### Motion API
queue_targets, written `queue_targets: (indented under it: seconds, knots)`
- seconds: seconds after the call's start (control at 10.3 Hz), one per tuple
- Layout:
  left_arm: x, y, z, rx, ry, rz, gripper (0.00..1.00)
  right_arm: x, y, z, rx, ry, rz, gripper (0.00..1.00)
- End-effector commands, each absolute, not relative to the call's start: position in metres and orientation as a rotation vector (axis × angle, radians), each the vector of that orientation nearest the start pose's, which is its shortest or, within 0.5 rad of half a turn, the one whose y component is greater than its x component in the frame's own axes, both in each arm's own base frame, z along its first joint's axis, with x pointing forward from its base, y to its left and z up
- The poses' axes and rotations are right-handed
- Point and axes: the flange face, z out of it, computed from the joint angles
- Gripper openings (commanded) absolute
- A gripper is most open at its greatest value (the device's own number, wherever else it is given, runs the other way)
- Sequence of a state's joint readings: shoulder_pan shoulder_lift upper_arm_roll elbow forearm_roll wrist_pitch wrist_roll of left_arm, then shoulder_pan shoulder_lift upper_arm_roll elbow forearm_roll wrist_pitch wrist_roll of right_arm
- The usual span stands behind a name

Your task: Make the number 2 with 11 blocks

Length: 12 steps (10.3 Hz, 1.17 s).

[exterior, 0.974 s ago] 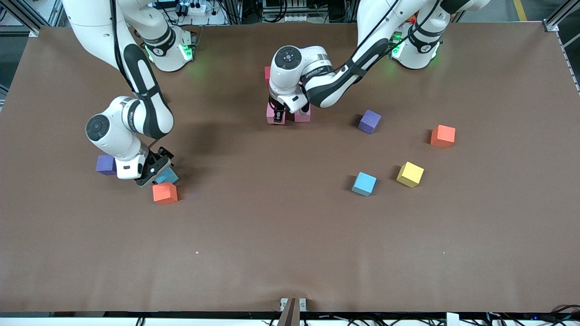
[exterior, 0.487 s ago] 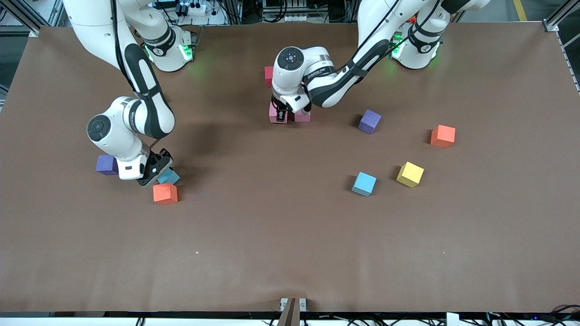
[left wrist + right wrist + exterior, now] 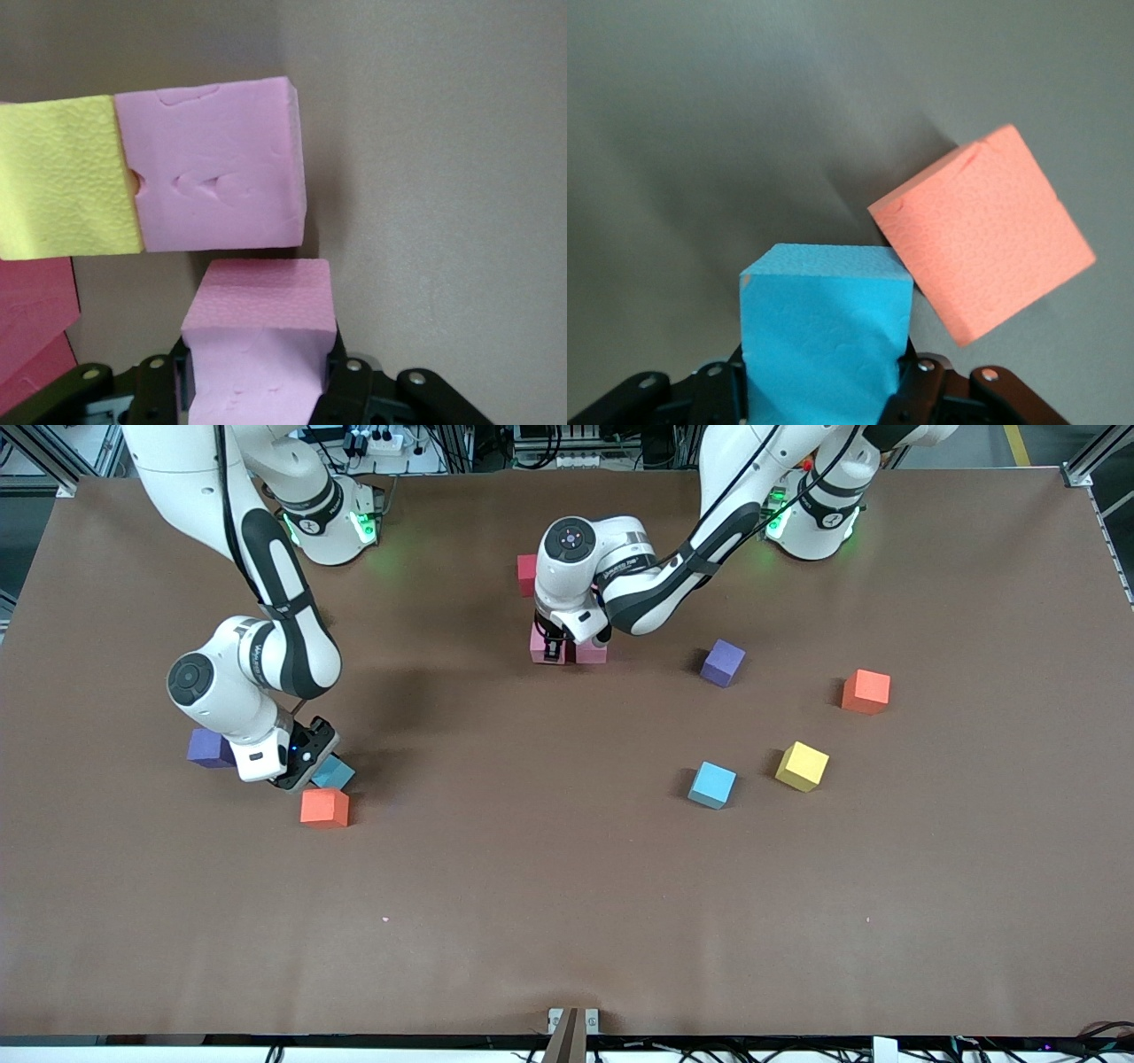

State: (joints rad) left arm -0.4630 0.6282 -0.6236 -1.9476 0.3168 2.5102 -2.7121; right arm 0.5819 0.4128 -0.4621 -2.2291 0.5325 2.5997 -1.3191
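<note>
Brown worktop [image 3: 567, 886] carries scattered cubes. Left gripper [image 3: 259, 390] clamps a pink cube [image 3: 259, 350] beside another pink cube [image 3: 213, 164]. Right gripper [image 3: 824, 390] closes on a blue cube [image 3: 824, 332] touching an orange cube [image 3: 982, 232].

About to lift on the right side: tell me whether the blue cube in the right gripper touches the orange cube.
Touching. In the right wrist view, the blue cube between the fingers of the right gripper meets the tilted orange cube at its corner, no gap showing.

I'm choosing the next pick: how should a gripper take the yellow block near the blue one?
Come straight down on the yellow block and pinch two opposite side faces, turning the fingers to match its rotated pose. It sits apart from the blue block, so both sides look free.
</note>
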Motion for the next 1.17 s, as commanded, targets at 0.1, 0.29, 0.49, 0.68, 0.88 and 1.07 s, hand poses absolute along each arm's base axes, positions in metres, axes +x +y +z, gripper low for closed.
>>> queue_targets:
  seconds: [0.1,0.29,0.49,0.68,0.88,1.07]
  knots:
    - [0.299,-0.539,0.224,-2.313,-2.180,0.230,0.00,0.558,0.061,0.232,-2.549,-1.542,-0.130,0.00]
    - [0.299,-0.538,0.226,-2.312,-2.186,0.229,0.00,0.568,0.063,0.246,-2.553,-1.549,-0.164,0.00]
    - [0.297,-0.536,0.223,-2.308,-2.180,0.225,0.00,0.583,0.069,0.261,-2.524,-1.554,-0.172,0.00]
    - [0.294,-0.534,0.221,-2.306,-2.172,0.221,0.00,0.592,0.075,0.273,-2.505,-1.563,-0.182,0.00]
    - [0.293,-0.533,0.220,-2.309,-2.173,0.223,0.00,0.606,0.073,0.286,-2.494,-1.624,-0.162,0.00]
    - [0.292,-0.532,0.221,-2.310,-2.173,0.221,0.00,0.613,0.075,0.293,-2.476,-1.645,-0.097,0.00]
